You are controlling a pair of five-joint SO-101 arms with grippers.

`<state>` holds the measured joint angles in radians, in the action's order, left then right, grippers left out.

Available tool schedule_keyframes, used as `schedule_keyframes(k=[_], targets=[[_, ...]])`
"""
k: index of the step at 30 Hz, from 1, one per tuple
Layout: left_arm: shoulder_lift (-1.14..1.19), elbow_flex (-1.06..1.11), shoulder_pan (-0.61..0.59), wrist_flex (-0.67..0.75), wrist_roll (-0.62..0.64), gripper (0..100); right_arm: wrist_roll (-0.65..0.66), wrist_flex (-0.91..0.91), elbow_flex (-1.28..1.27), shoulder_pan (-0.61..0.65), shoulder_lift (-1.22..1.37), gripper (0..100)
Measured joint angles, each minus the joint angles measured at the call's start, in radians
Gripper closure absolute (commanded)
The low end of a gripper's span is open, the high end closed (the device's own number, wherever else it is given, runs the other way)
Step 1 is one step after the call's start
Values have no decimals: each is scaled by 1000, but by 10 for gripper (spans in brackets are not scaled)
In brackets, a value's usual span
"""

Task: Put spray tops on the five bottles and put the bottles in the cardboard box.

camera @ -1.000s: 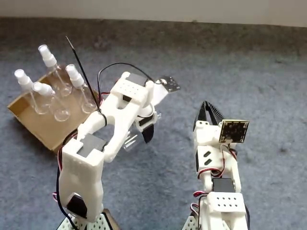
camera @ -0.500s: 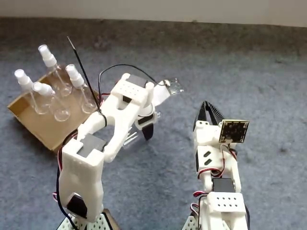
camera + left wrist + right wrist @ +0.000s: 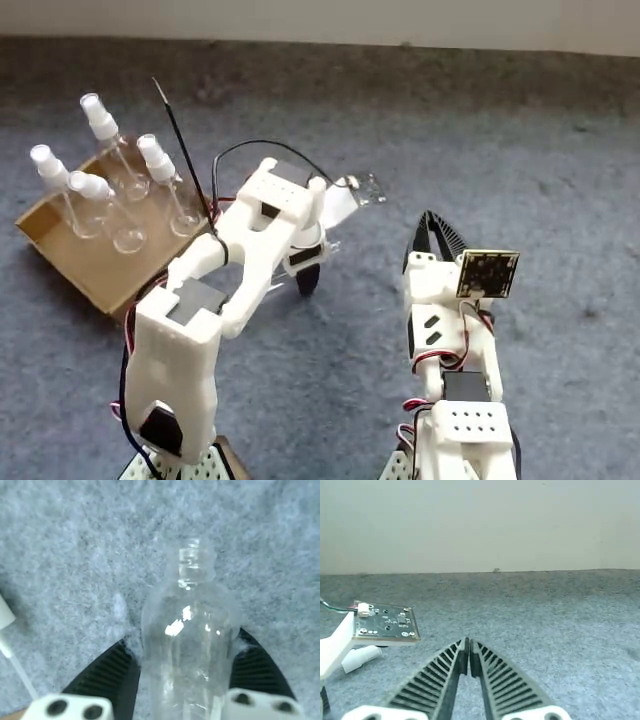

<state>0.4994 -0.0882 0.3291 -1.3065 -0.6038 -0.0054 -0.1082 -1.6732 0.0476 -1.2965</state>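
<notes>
A clear bottle (image 3: 187, 630) with a bare neck and no spray top lies between the fingers of my left gripper (image 3: 182, 640), which is shut on its body just above the grey carpet. In the high view this gripper (image 3: 300, 268) is right of the cardboard box (image 3: 70, 255), and a little of the bottle (image 3: 272, 291) shows under the arm. Several capped bottles (image 3: 110, 140) stand in the box. A white spray top with its tube (image 3: 6, 625) lies next to the held bottle. My right gripper (image 3: 432, 232) is shut and empty, over the carpet farther right.
The left arm's camera board (image 3: 385, 622) shows in the right wrist view, with a white cylinder (image 3: 362, 657) beneath it. A thin black strip (image 3: 180, 150) sticks up from the left arm near the box. Bare carpet (image 3: 540, 170) stretches to the far right.
The left arm has shifted slightly to the right and its wrist has turned, carrying the bottle with it. The right arm has stayed still.
</notes>
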Motion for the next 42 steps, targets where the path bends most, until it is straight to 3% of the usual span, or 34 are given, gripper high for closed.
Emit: schedule_keyframes(k=[5, 14, 27, 42], targets=[[-44, 0, 0, 0, -5, 876, 0, 0, 0, 0, 0, 994], [-334, 6, 0, -2, -5, 877, 0, 0, 0, 0, 0, 994], [-586, 6, 0, -146, 173, 877, 0, 0, 0, 0, 0, 994], [-961, 6, 0, -344, 259, 877, 0, 3, 0, 54, 0, 994]])
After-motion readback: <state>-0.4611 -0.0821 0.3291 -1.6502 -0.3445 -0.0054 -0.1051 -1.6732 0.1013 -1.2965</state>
